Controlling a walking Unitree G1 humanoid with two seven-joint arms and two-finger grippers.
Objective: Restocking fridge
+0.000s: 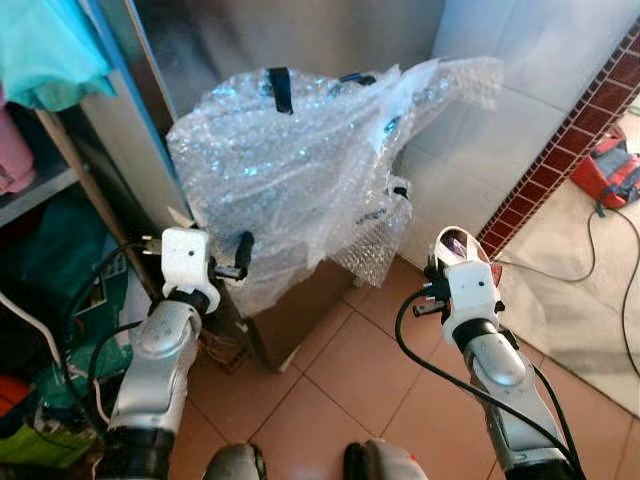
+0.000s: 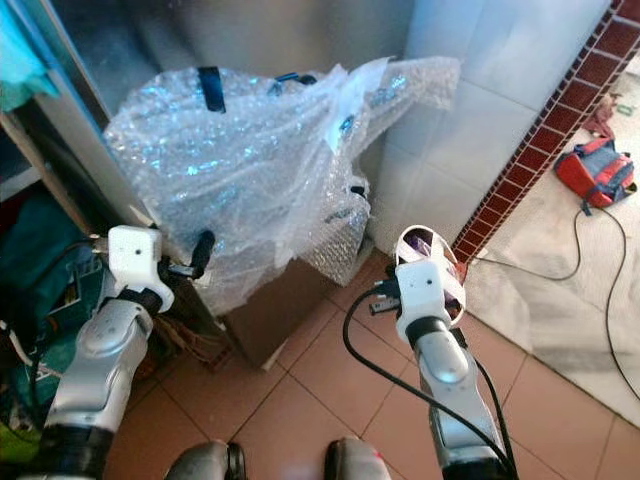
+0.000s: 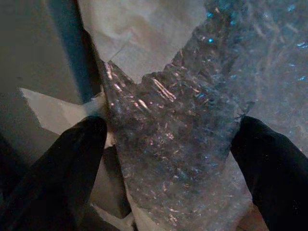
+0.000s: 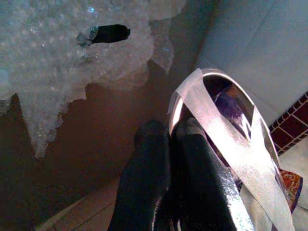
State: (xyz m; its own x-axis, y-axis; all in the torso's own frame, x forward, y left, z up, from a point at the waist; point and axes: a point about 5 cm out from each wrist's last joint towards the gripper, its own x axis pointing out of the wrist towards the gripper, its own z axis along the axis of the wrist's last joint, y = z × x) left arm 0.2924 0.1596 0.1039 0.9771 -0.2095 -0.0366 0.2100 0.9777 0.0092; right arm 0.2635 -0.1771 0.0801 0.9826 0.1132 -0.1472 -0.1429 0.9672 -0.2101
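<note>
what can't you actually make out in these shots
- What is under the bubble wrap: head views, the wrap covers it.
- The round, taped container in the right gripper: right wrist view, its glare and the fingers hide any label.
- Shelf contents: left eye view, cut off by the edge.

You're looking straight down the left gripper, and its two black fingers stand wide apart, one on each side of a hanging flap of bubble wrap. That flap sits right between them, glinting with small highlights, and its torn upper edge comes to a peak near one finger. More bubble wrap spreads beyond the other finger. Behind the flap you've got a pale crumpled sheet. Beside the flap, a dark blue vertical strip runs along a grey panel. Whether the fingers touch the flap is hard to say.
</note>
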